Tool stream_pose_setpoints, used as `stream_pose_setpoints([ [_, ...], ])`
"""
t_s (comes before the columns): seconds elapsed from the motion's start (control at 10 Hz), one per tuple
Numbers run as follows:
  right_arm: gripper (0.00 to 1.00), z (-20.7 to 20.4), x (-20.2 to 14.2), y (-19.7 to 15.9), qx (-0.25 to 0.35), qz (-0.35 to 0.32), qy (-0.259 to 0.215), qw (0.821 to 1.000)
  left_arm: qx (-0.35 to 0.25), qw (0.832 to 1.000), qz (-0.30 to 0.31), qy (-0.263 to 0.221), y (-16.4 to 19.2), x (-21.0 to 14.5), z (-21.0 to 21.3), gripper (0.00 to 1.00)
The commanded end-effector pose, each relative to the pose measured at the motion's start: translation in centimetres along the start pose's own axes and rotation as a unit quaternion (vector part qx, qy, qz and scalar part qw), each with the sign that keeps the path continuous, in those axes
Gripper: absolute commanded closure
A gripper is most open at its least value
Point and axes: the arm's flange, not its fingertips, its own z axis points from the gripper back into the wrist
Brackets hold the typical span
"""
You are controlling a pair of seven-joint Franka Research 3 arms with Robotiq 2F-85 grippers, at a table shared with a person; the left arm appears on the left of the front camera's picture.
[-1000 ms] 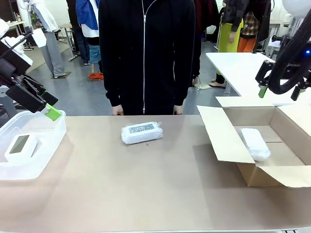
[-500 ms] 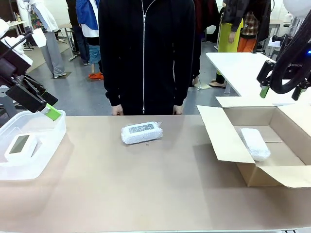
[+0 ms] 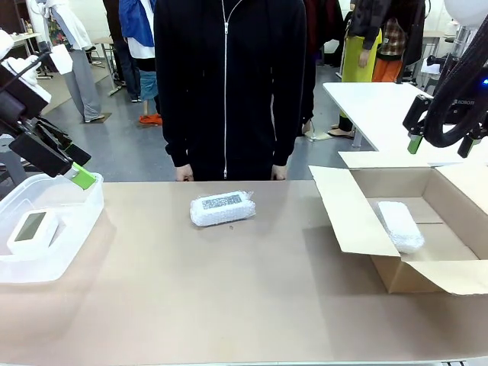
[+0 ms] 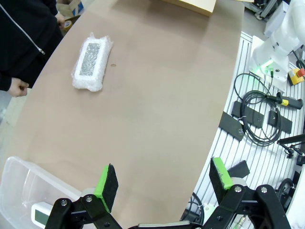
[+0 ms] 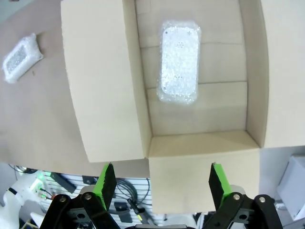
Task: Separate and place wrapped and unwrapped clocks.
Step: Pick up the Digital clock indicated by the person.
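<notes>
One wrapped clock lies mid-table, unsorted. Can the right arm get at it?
Probably yes: the mid-table wrapped clock lies alone on bare table, and the right tool hangs open above the cardboard box, only its flap between.

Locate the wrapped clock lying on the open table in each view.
Front view: wrapped clock at the centre of the table, just before the person.
Left wrist view: wrapped clock upper left, beside the person's sleeve.
Right wrist view: wrapped clock at the upper left edge.
Landmark: cardboard box.
</notes>
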Motion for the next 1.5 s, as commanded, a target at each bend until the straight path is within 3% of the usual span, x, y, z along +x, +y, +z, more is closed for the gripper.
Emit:
stream_pose_setpoints([
  [0.0,0.0,-0.1,-0.1,-0.3,0.002,0.006,-0.003,1.0,0.005,1.0,0.003,0.004,0.0,0.2,0.0,0.0],
  [0.8,0.0,0.0,0.0,0.0,0.0,0.0,0.0,1.0,0.005,1.0,0.003,0.004,0.0,0.2,0.0,0.0],
  [0.9,0.0,-0.9,-0.5,2.8,0.012,0.111,-0.065,0.992,0.005,1.0,0.003,0.004,0.0,0.2,0.0,0.0],
  [1.1,0.0,-1.9,-2.7,6.9,0.04,0.243,-0.135,0.96,0.005,1.0,0.003,0.004,0.0,0.2,0.0,0.0],
  [1.4,0.0,-2.9,-8.5,9.6,0.124,0.397,-0.242,0.877,0.005,1.0,0.003,0.004,0.0,0.2,0.0,0.0],
])
